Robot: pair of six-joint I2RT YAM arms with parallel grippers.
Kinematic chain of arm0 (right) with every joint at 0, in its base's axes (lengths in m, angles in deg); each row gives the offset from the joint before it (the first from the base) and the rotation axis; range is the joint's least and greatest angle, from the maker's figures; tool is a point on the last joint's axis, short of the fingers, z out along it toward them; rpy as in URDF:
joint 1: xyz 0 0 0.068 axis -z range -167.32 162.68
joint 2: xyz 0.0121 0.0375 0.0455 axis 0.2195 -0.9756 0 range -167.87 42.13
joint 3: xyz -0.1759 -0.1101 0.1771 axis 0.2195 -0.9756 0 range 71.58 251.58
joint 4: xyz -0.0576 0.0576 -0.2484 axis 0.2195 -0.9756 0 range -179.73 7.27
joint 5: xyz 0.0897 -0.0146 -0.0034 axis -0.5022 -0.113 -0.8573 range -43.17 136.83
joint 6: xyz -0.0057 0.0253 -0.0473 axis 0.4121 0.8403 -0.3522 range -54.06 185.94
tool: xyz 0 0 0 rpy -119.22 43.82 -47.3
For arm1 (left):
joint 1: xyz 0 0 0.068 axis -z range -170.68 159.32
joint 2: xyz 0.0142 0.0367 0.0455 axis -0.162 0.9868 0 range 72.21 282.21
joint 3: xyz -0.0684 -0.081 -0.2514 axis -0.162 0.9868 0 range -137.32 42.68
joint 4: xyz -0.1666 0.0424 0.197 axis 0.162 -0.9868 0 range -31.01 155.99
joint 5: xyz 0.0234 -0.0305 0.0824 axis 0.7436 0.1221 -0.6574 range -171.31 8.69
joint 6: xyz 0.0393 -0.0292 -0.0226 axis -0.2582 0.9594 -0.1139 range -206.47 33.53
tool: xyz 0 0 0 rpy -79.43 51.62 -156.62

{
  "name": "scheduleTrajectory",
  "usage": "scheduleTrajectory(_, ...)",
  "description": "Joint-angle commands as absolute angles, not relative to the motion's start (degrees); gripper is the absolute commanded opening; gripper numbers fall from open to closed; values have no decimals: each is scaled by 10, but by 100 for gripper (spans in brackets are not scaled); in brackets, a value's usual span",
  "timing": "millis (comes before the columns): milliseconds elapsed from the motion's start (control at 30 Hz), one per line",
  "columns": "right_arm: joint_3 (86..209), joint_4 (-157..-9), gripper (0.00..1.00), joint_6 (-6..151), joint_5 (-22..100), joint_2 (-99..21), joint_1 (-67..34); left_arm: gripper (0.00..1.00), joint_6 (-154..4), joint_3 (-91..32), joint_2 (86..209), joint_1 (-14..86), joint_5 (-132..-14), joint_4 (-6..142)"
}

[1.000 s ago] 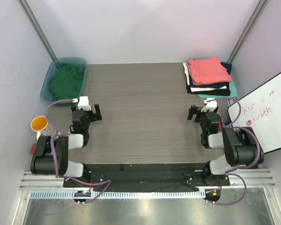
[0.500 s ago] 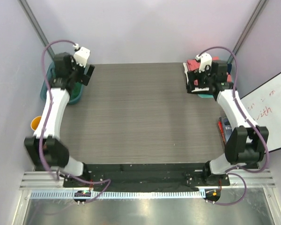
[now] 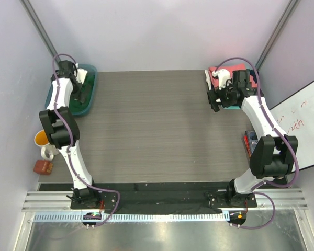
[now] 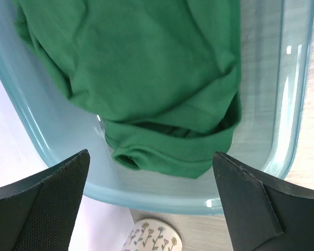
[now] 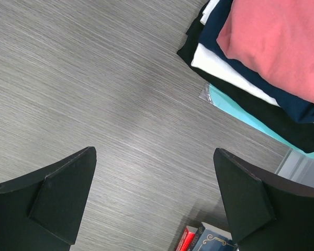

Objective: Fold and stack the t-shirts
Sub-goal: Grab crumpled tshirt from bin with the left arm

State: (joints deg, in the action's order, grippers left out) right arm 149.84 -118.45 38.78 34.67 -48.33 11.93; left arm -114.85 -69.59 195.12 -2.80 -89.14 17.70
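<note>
Left wrist view: looks straight down into a translucent teal tub (image 4: 295,104) holding the dark green t-shirt (image 4: 157,78), crumpled, with a rolled hem toward the near wall. Shows the left gripper (image 4: 150,152) hovering above that cloth, jaws spread wide, released, gripping nothing. Catches a flower-printed cup (image 4: 152,238) just outside the tub's rim. Right wrist view: shows the right gripper (image 5: 155,149) likewise released, jaws wide apart, over the grey wood-grain table (image 5: 94,78) and just beside the folded stack. Reads that stack from the top down as coral-pink t-shirt (image 5: 282,42), navy t-shirt (image 5: 243,64), white t-shirt (image 5: 225,69), black t-shirt (image 5: 288,128) and flat teal sheet at the bottom. Catches some books (image 5: 199,240) at the lower edge. From the top external view, finds both arms stretched to the far corners — tub at far left, stack at far right, well apart across the table.
</note>
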Motion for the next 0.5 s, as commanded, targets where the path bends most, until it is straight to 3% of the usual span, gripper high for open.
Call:
scheduleTrajectory(0,1539,-1199,100,378,351,-463,120,98,-1148,-732,1979,-21,-894,170)
scheduleTrajectory(333,1575,-1215,100,385,360,-468,119,94,-1126,-703,2036,-41,-894,199)
scheduleTrajectory(433,1577,-1217,100,395,358,-468,120,68,-1117,-738,2064,-49,-890,177)
scheduleTrajectory(467,1578,-1217,100,402,359,-468,119,33,-1116,-746,2070,-52,-890,172)
